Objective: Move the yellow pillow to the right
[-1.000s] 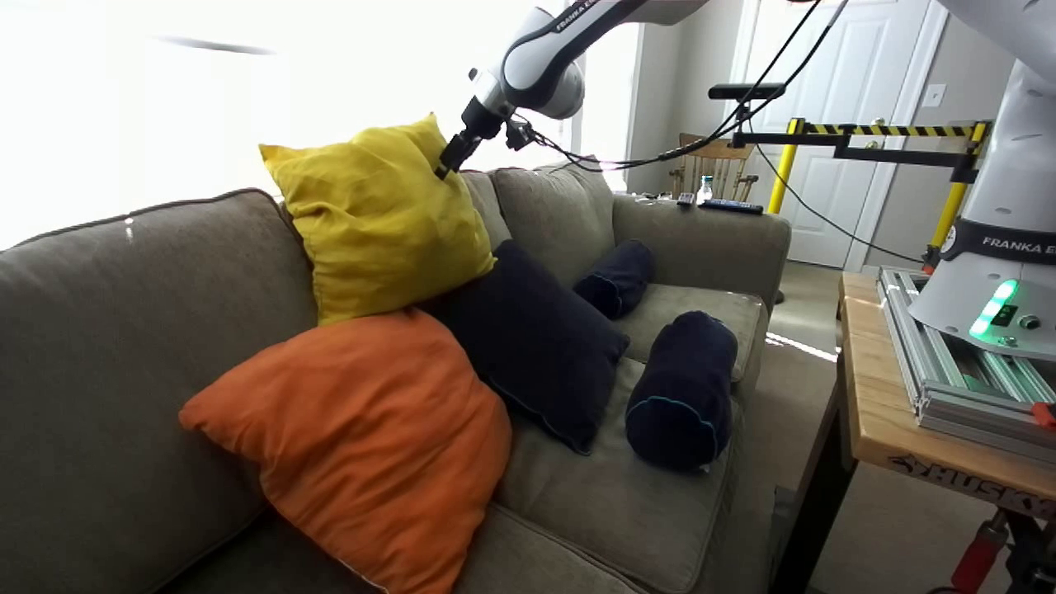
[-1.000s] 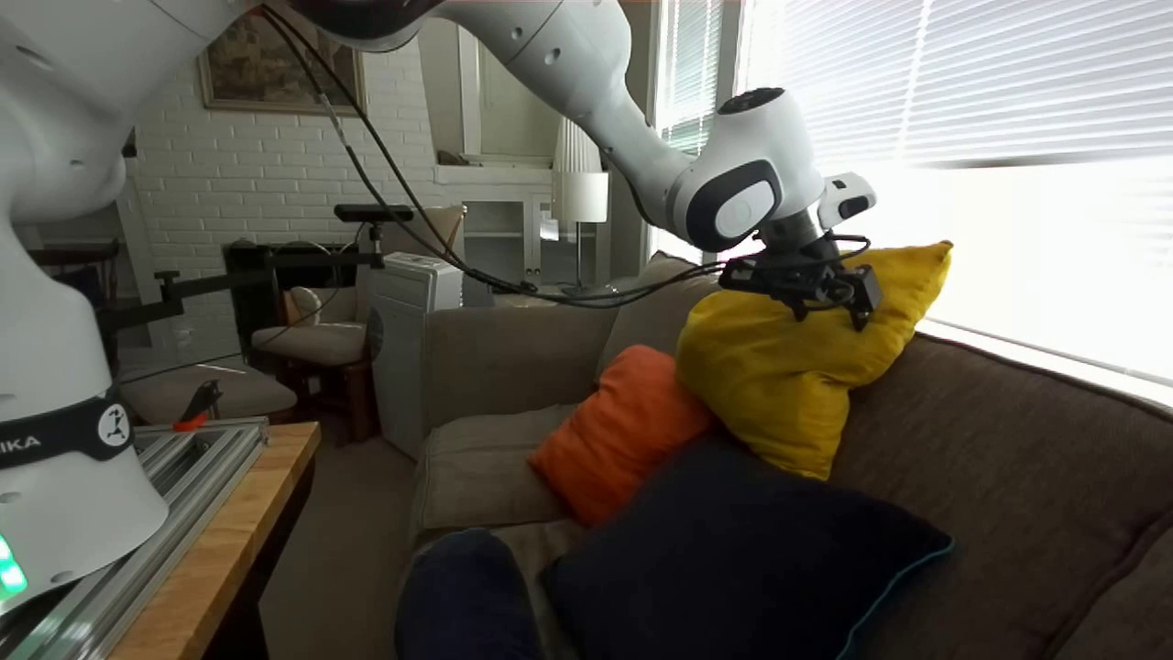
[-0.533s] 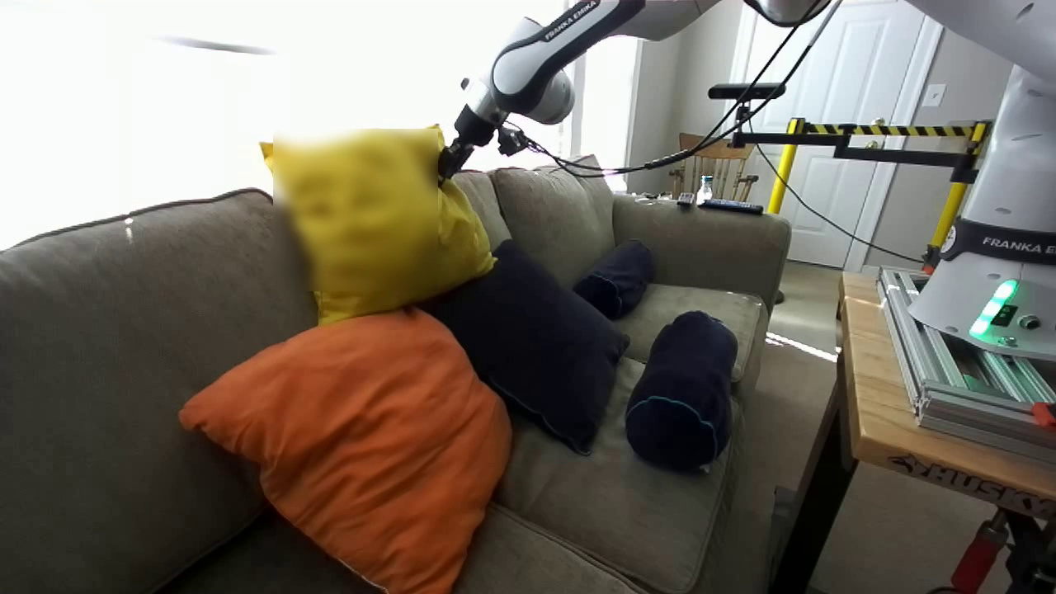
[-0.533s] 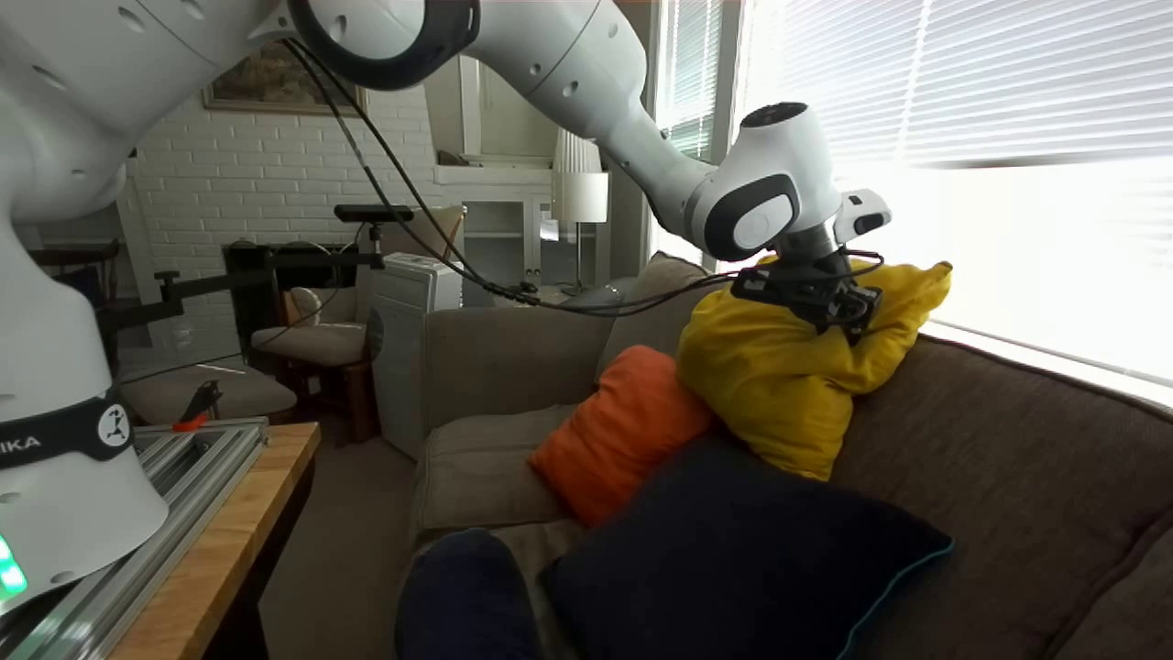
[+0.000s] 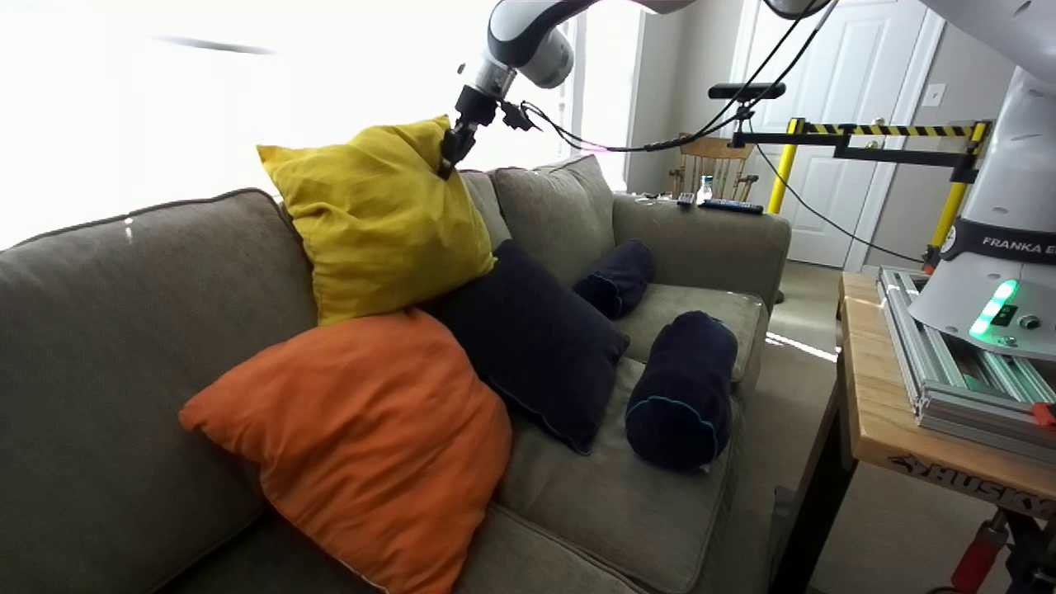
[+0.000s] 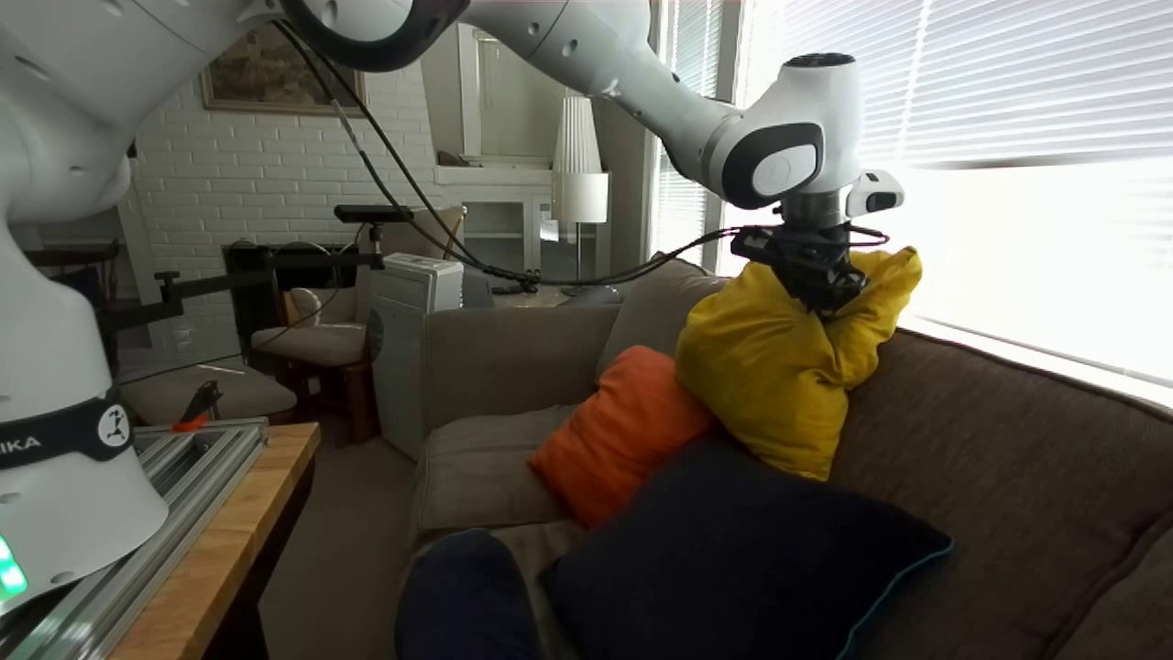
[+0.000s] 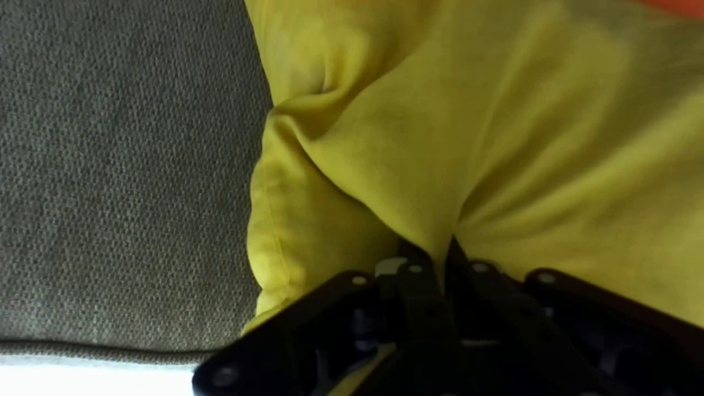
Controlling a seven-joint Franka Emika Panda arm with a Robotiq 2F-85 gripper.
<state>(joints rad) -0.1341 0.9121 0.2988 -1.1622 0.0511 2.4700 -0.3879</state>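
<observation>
The yellow pillow point(image 5: 375, 223) leans high against the couch back, its lower part resting by the orange and dark pillows. My gripper point(image 7: 441, 258) is shut on a pinched fold of its cloth, and creases fan out from the pinch in the wrist view. In both exterior views the gripper point(image 6: 829, 307) comes down from above onto the pillow's upper part, near one top corner. That corner stands up beside the fingers. The fingertips are partly sunk in the fabric.
The orange pillow point(image 5: 371, 437) and a dark navy pillow point(image 5: 544, 346) lie against the yellow one. Two navy bolsters point(image 5: 683, 392) sit further along the grey couch point(image 6: 1035, 477). A bright window point(image 6: 1026, 229) is behind the couch back. Cables point(image 6: 586, 280) hang from the arm.
The jaws have closed and gathered the yellow cloth between them. The gripper pressed down, then rose slightly. The pillow's top corner has been drawn inward toward the gripper; the other pillows stayed put.
</observation>
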